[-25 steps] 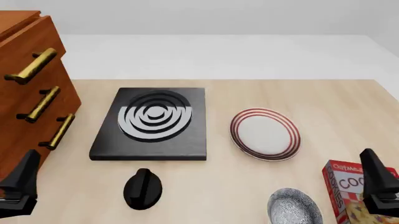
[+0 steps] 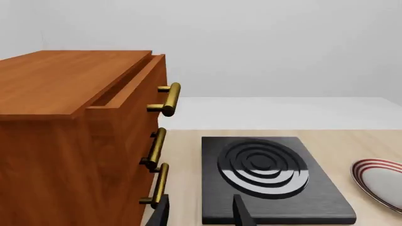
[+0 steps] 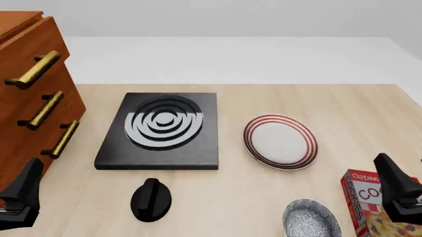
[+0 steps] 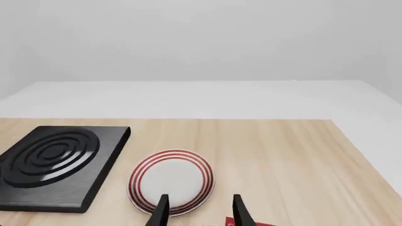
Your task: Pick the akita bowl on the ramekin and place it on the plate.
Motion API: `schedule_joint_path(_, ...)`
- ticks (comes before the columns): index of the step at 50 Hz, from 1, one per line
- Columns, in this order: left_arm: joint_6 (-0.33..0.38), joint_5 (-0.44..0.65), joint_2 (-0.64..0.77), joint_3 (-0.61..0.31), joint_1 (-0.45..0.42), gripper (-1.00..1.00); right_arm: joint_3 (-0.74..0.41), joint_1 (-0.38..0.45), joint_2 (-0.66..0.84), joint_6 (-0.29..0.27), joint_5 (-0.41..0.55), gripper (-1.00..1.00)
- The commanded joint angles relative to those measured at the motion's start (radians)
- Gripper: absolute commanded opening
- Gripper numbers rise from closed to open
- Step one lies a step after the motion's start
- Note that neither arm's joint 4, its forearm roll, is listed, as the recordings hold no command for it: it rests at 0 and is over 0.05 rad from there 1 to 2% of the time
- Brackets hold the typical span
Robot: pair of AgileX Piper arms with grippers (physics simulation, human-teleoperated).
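A: The surface looks like pale, matt wood with fine grain. The drawer cabinet is a redder, smooth wood with shiny brass-like handles.

B: The stove is matt black with glossy grey rings. The plate looks like smooth glazed ceramic, and the akita bowl has a speckled finish.

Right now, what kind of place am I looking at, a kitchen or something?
Probably a mock kitchen counter, computer-rendered rather than real. A black stove with grey rings sits on a pale wooden table, beside a red-ringed plate, a speckled bowl and a cookie box.
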Motion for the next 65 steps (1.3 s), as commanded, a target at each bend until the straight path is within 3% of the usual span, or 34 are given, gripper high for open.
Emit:
schedule_joint_path(1, 0.000, 0.000, 0.000, 0.000, 0.000, 1.00, -0.073, 0.029, 0.039, -0.015, 0.075, 1.00)
schedule_joint_path(3, 0.000, 0.000, 0.000, 0.000, 0.000, 1.00, -0.100, 0.034, 0.036, -0.014, 0.105, 1.00)
schedule_joint_path(10, 0.000, 0.000, 0.000, 0.000, 0.000, 1.00, -0.153, 0.085, 0.115, -0.108, 0.152, 1.00)
schedule_joint_path(16, 0.000, 0.000, 0.000, 0.000, 0.000, 1.00, -0.182, 0.131, 0.162, -0.094, 0.175, 1.00)
schedule_joint_path(19, 0.000, 0.000, 0.000, 0.000, 0.000, 1.00, -0.207, 0.157, 0.200, -0.159, 0.197, 1.00)
schedule_joint_path(25, 0.000, 0.000, 0.000, 0.000, 0.000, 1.00, -0.286, 0.197, 0.183, -0.151, 0.290, 1.00)
schedule_joint_path(30, 0.000, 0.000, 0.000, 0.000, 0.000, 1.00, -0.324, 0.256, 0.187, -0.103, 0.339, 1.00)
schedule_joint_path(33, 0.000, 0.000, 0.000, 0.000, 0.000, 1.00, -0.309, 0.303, 0.220, -0.149, 0.361, 1.00)
schedule_joint_path(39, 0.000, 0.000, 0.000, 0.000, 0.000, 1.00, -0.384, 0.376, 0.247, -0.156, 0.467, 1.00)
schedule_joint_path(44, 0.000, 0.000, 0.000, 0.000, 0.000, 1.00, -0.378, 0.440, 0.290, -0.169, 0.503, 1.00)
schedule_joint_path(51, 0.000, 0.000, 0.000, 0.000, 0.000, 1.00, -0.427, 0.484, 0.321, -0.173, 0.592, 1.00)
schedule_joint_path(65, 0.000, 0.000, 0.000, 0.000, 0.000, 1.00, -0.480, 0.581, 0.471, -0.237, 0.661, 1.00)
